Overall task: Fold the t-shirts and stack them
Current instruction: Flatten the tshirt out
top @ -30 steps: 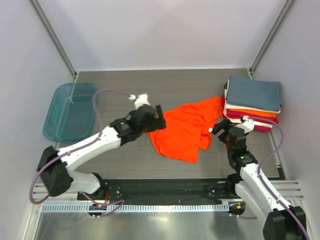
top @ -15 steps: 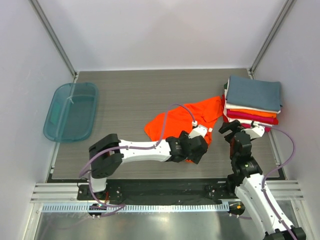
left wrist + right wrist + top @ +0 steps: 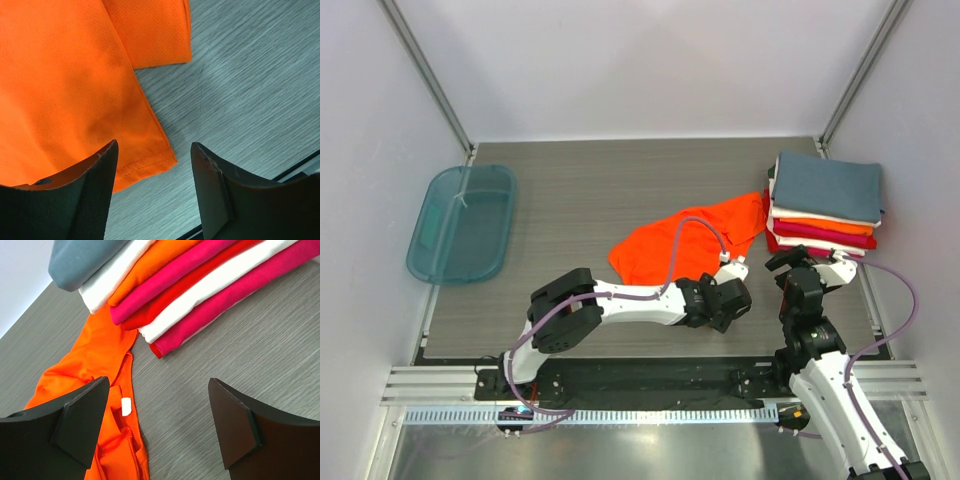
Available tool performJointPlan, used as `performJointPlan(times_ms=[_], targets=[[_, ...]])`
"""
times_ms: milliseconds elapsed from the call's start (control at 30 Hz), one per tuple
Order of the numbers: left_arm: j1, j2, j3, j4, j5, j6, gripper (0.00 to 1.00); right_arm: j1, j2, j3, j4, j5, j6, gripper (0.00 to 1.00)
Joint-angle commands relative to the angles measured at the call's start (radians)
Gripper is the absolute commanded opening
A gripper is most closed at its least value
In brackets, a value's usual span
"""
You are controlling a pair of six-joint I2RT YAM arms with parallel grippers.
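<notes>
grasp step: left claw [image 3: 153, 150] apart astride bright orange cloth t-shirt [image 3: 65, 90] hem; right claw [image 3: 158, 382] apart, empty. next: clamp.

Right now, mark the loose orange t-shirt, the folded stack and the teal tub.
loose orange t-shirt [image 3: 650, 250], top view, middle of the spread cloth.
folded stack [image 3: 825, 185], top view, the grey shirt on top.
teal tub [image 3: 460, 225], top view, its bare bottom.

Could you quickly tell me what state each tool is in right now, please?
Left tool: open, jaws apart over a corner of the orange t-shirt, gripping nothing.
Right tool: open, holding nothing.
</notes>
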Motion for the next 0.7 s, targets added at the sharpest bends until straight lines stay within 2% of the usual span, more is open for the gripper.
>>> performJointPlan(times_ms=[0,167,333,433,467,567,667], targets=[[-0.005,-0.012,0.016,-0.008,0.011,-0.041,0.6,0.001,0.004,0.009,0.01,0.046,0.021,0.86],[-0.008,-0.038,-0.032,-0.008,0.056,-0.084,0.43,0.001,0.005,0.006,0.01,0.047,0.024,0.86],[-0.045,-0.041,-0.087,0.031,0.08,-0.104,0.4,0.001,0.008,0.006,0.01,0.05,0.026,0.86],[-0.044,-0.029,-0.079,-0.011,0.051,-0.122,0.19,0.002,0.008,0.006,0.01,0.047,0.026,0.87],[-0.044,-0.035,-0.075,-0.044,0.018,-0.129,0.0,0.001,0.008,0.005,0.01,0.046,0.027,0.86],[-0.042,-0.084,-0.078,-0.133,-0.088,-0.153,0.0,0.001,0.014,0.006,0.01,0.032,0.027,0.86],[-0.021,-0.246,-0.163,-0.155,-0.125,-0.159,0.0,0.001,0.037,0.008,0.031,-0.003,0.009,0.86]])
